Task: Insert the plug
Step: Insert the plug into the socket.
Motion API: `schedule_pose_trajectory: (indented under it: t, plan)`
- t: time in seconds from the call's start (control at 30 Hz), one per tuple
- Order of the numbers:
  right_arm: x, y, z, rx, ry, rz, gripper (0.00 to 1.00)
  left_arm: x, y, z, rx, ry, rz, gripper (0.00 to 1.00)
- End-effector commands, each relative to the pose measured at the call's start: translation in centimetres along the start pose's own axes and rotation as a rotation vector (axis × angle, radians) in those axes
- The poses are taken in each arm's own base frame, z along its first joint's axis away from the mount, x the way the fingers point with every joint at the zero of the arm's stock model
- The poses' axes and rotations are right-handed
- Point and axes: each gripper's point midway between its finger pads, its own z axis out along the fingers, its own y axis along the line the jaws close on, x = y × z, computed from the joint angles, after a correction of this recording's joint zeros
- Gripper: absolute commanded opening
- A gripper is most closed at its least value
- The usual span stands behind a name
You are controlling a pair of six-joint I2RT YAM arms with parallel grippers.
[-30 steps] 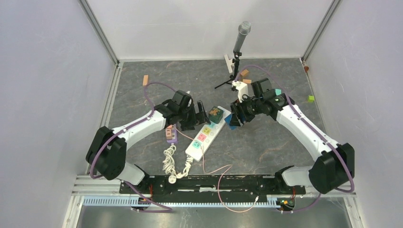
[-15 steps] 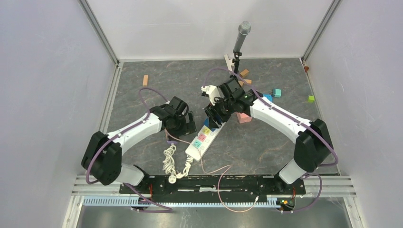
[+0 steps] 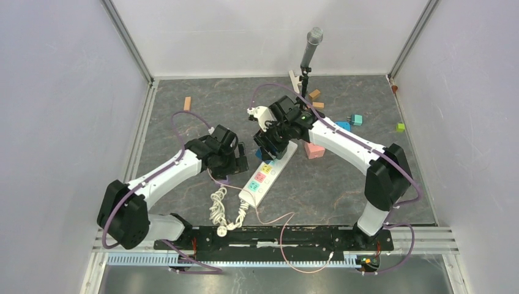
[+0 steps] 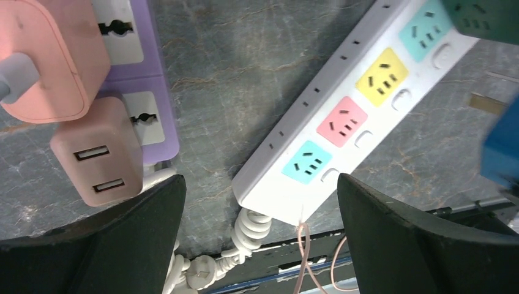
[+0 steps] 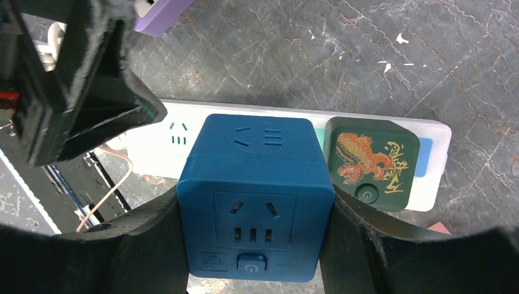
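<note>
We find that over the last second the right gripper [image 3: 271,146] has shifted a little to the left. It now hangs over the far half of the white power strip [image 3: 260,180]. Its jaws stand partly apart, clamped on either side of the blue cube plug [image 5: 256,196], which fills the gap between them. In the same interval the left gripper [image 4: 260,205] has drawn back from the strip's far end toward the near left. It is spread to its widest and holds nothing.

We judge the plug to be at the approach stage: carried to the strip, but not shown seated. The cube hides its own pins and the socket beneath, so we cannot tell whether it touches the strip.

Obstructions noted:
- A green adapter [image 5: 371,162] with a dragon print already sits at the strip's far end, just beside the cube, leaving little sideways margin.
- The left arm's dark finger lies close on the cube's other side.

Elsewhere, a purple strip [image 4: 164,73] carrying two pink chargers [image 4: 101,159] lies under the left gripper. A coiled cable [image 3: 218,205] trails from the white strip's near end. A pink block [image 3: 314,150] and a microphone [image 3: 314,37] stand apart to the right and rear.
</note>
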Motion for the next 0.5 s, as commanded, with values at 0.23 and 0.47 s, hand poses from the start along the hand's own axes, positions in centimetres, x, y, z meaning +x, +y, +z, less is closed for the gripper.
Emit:
schedule_pose_trajectory:
  t: [0.23, 0.47]
  plan:
    - [-0.5, 0.1, 1.2, 0.021, 0.047, -0.034, 0.0, -4.5, -3.4, -4.3, 0.177, -0.233, 0.03, 1.0]
    - [0.4, 0.3, 2.4, 0.01, 0.084, -0.038, 0.0, -6.2, -3.6, -6.5, 0.23, -0.373, -0.008, 1.0]
